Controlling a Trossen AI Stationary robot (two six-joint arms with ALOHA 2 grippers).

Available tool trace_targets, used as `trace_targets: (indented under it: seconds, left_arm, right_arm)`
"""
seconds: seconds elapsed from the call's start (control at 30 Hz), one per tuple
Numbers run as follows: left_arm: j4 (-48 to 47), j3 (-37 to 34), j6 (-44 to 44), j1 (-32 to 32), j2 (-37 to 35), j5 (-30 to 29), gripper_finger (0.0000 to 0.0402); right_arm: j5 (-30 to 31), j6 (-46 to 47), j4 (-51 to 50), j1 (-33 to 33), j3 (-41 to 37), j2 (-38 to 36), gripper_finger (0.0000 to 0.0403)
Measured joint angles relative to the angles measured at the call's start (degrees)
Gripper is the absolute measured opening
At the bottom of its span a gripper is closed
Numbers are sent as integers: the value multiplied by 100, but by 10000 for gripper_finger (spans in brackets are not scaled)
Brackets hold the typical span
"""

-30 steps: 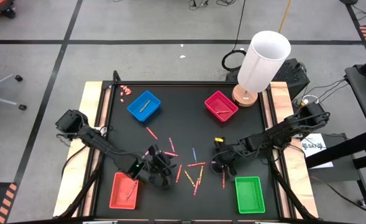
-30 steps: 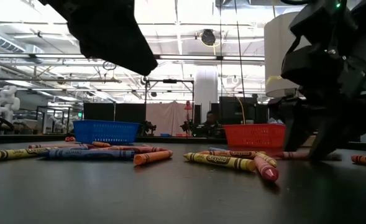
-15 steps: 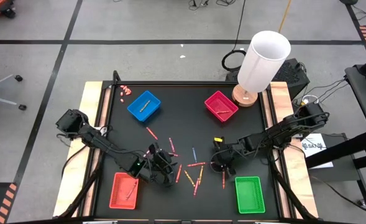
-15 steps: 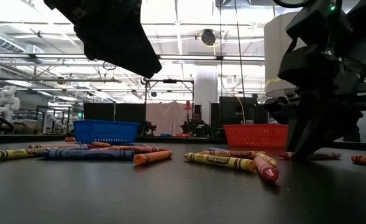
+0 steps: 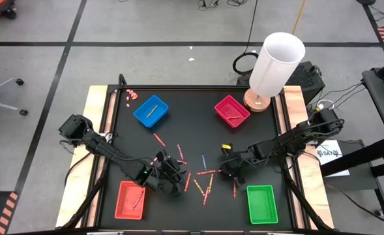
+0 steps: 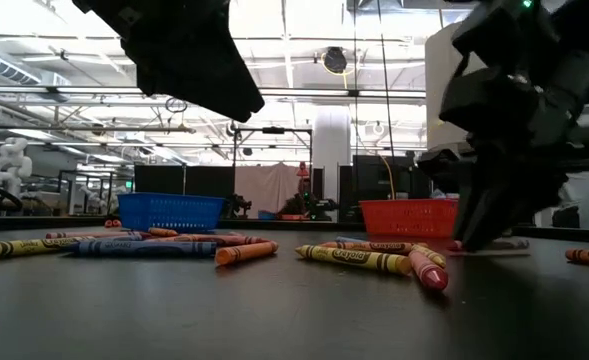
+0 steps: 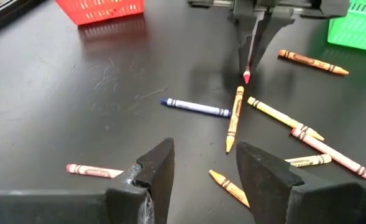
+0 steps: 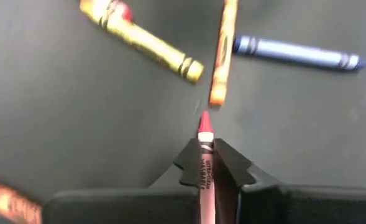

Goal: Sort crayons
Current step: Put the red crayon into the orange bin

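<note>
Pink crayon (image 8: 204,163) sits pinched in the right gripper (image 5: 225,171), arm stretched from three o'clock, while the left gripper (image 7: 201,163) hangs open.

Two dark jointed arms, black pincers

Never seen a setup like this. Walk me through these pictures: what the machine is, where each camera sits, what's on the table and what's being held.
It is a robot with two dark arms at a black table. One camera looks straight down, one sits at table height, and one rides on each wrist. Loose crayons lie mid-table, with blue, magenta, red and green trays near the corners. The right gripper is shut on a pink crayon, its tip poking out. The left gripper hangs open above the pile, holding nothing.
</note>
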Motion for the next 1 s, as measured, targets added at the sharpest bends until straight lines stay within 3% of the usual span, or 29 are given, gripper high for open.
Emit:
trace_targets:
  seconds: [0.3, 0.57, 1.0]
  left_arm:
    - [56, 0, -52, -4, 0, 43, 173]
    - [698, 0, -48, -4, -2, 63, 173]
    - [1232, 0, -46, -135, -4, 191, 173]
  right_arm:
    - [-4, 644, -968, 28, 885, -19, 3]
    - [1, 897, -1965, 216, 1607, -26, 3]
    - [81, 1400, -1784, 937, 1775, -26, 4]
